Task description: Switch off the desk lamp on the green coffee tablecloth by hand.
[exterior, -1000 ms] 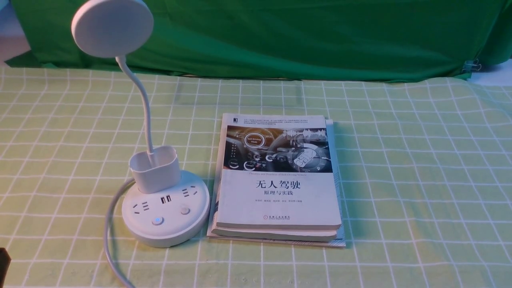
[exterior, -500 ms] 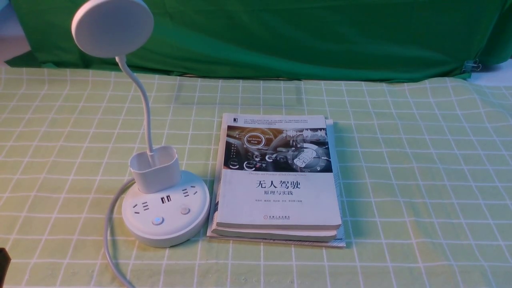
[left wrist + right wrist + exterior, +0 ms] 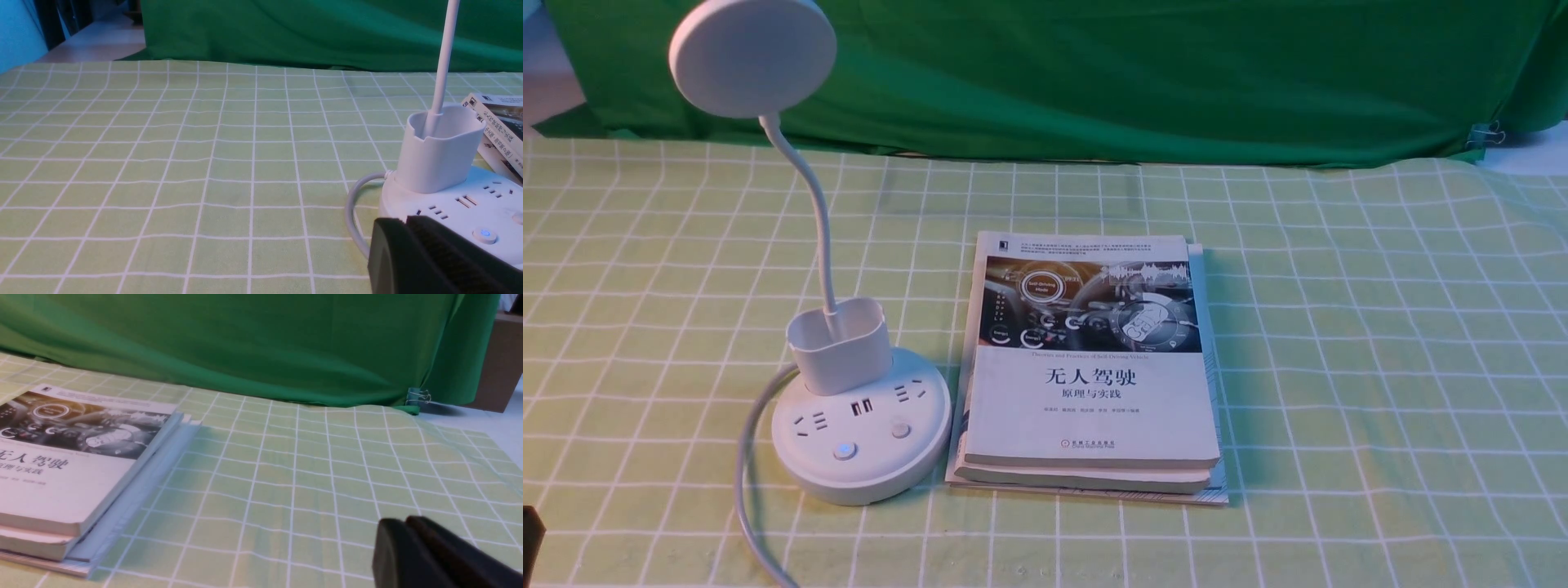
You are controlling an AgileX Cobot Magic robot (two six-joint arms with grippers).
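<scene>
The white desk lamp [image 3: 862,441] stands on the green coffee tablecloth [image 3: 1380,367], left of centre. Its disc head [image 3: 752,57] is raised on the bent neck. On its base the left button [image 3: 845,451] glows blue, and the right button [image 3: 900,429] is plain. My left gripper [image 3: 406,220] is shut and empty, raised over the cloth well to the left of the lamp base [image 3: 461,200], away from the blue button [image 3: 485,233]. In the front view only a dark tip [image 3: 529,531] shows at the lower left edge. My right gripper [image 3: 405,520] is shut and empty over bare cloth.
A stack of books [image 3: 1090,367] lies right beside the lamp base and also shows in the right wrist view [image 3: 69,457]. The lamp's grey cable [image 3: 747,490] loops off its left side toward the front edge. Dark green fabric [image 3: 1135,73] hangs along the back.
</scene>
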